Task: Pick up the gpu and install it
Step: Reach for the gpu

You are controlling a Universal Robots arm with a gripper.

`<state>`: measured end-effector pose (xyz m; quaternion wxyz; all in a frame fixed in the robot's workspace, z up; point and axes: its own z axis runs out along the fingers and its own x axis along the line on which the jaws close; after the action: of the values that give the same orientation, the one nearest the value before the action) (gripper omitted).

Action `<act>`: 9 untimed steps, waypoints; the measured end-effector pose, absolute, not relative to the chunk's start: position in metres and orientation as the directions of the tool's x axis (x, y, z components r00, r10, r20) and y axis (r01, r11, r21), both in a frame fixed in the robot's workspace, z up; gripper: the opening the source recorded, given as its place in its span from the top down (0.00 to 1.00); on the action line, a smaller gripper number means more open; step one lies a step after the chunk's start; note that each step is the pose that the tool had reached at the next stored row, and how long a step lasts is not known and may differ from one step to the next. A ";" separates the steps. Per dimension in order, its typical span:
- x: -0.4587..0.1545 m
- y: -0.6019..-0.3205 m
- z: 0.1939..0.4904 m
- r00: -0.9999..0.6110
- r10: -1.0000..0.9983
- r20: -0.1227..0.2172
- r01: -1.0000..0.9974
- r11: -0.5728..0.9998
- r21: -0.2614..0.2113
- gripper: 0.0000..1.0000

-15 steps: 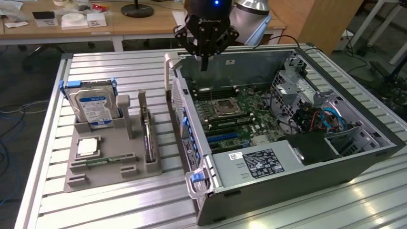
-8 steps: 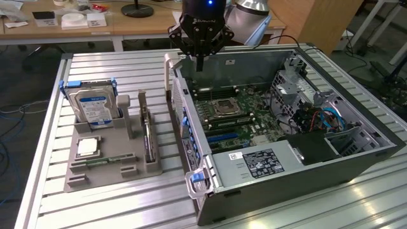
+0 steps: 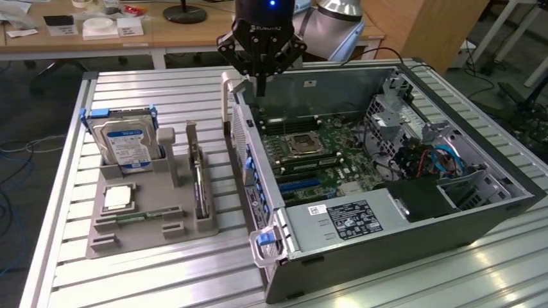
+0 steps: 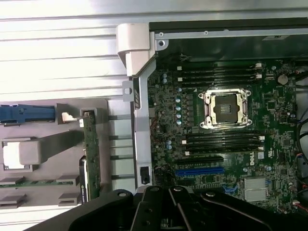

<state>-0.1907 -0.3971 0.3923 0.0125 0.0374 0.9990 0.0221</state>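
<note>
Slatted metal table [image 3: 154,282], wooden desks [image 3: 128,38] behind at twelve o'clock in the exterior view.

Grey holder tray [image 3: 145,239] sits at nine o'clock of the open computer case [image 3: 479,212]. It carries:
- hard drive [image 3: 127,144] with a blue label, upright, at the far end
- a square processor chip [image 3: 118,197], lying flat
- a narrow memory stick [image 3: 141,216], lying in a groove
- the gpu [image 3: 197,176], standing on its long edge in a slot along the tray's three o'clock side, the side nearest the case

The gpu rests in its slot, untouched, green board edge showing in the wrist view [image 4: 91,154].

Case lies on its side, lid off. The motherboard [image 3: 325,160] is exposed, with the bare processor socket [image 3: 301,145] near its middle. A blue expansion slot [image 3: 299,185] lies at six o'clock of the socket. A labelled power supply [image 3: 351,218] sits at the near end.

Gripper [image 3: 258,88] hangs over the case's far corner, beside the wall that faces the tray, at roughly one o'clock from the gpu and well apart from it. Its fingers point down, pressed together, with nothing between them.
</note>
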 end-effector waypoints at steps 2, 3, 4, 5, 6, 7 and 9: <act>-0.194 -0.397 0.392 -0.997 0.075 -0.023 0.074 0.996 0.045 0.89; -0.196 -0.397 0.392 -0.997 0.075 -0.023 0.074 0.996 0.045 0.89; -0.198 -0.397 0.392 -0.997 0.075 -0.023 0.074 0.996 0.045 0.89; -0.200 -0.397 0.392 -0.997 0.075 -0.023 0.074 0.996 0.045 0.89; -0.202 -0.397 0.392 -0.997 0.075 -0.023 0.074 0.996 0.045 0.89; -0.204 -0.396 0.392 -0.997 0.075 -0.023 0.074 0.996 0.045 0.89; -0.208 -0.396 0.392 -0.997 0.075 -0.023 0.074 0.996 0.045 0.89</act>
<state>-0.2085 -0.3962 0.3921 0.0125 0.0374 0.9990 0.0221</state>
